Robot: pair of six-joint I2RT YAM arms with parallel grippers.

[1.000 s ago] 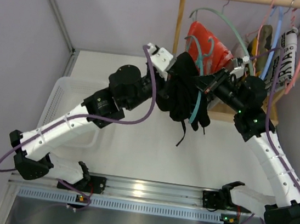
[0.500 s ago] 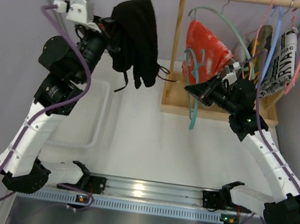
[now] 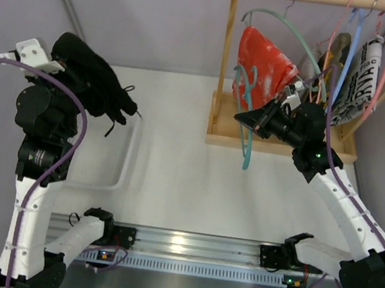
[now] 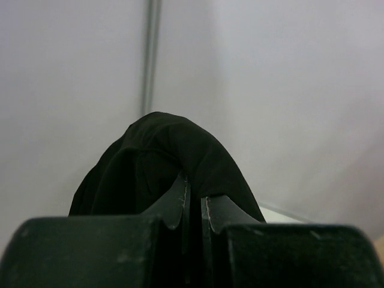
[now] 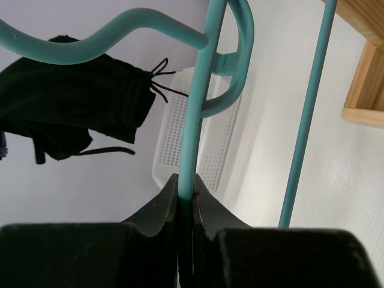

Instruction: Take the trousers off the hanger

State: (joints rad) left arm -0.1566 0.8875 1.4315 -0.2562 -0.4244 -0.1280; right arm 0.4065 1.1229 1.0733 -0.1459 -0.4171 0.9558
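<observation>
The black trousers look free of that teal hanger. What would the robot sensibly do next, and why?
Probably lower the left gripper toward the white basket and open it there. It is shut on the black trousers, which hang in the air, seemingly above the basket's far end, clear of the teal hanger that the right gripper pinches.

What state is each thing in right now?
left gripper, shut on the black trousers.
right gripper, shut on the teal hanger.
black trousers, off the hanger, bunched, held up off the table.
teal hanger, bare.
red garment, hanging on the wooden rack.
</observation>
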